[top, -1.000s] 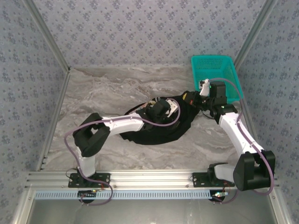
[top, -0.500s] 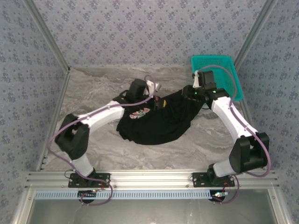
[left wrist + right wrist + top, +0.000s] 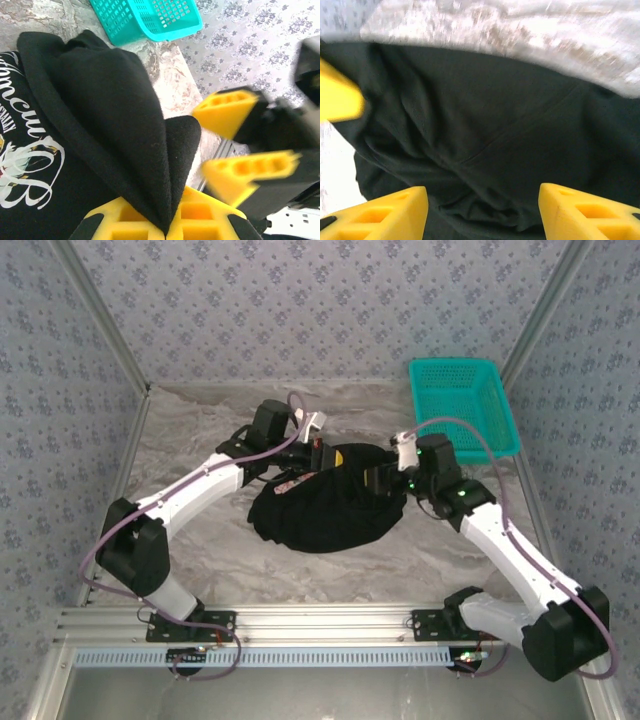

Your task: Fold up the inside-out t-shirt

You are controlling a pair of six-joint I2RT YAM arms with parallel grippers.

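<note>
2 white arms (image 3: pixel 200 485), black joints (image 3: pixel 135 550), purple cables (image 3: pixel 450 421), yellow fingers (image 3: pixel 585 212).

The right tool (image 3: pixel 205 142) is blurred; the t-shirt (image 3: pixel 100 100) lettering (image 3: pixel 12 125) is cut off.

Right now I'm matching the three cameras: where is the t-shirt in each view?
Top external: t-shirt bunched mid-table.
Left wrist: t-shirt covers the left half, a fold pinched in the left gripper at the bottom edge.
Right wrist: t-shirt spans the middle, above the open right gripper.
Shared landmark: the marble table beyond the cloth.
</note>
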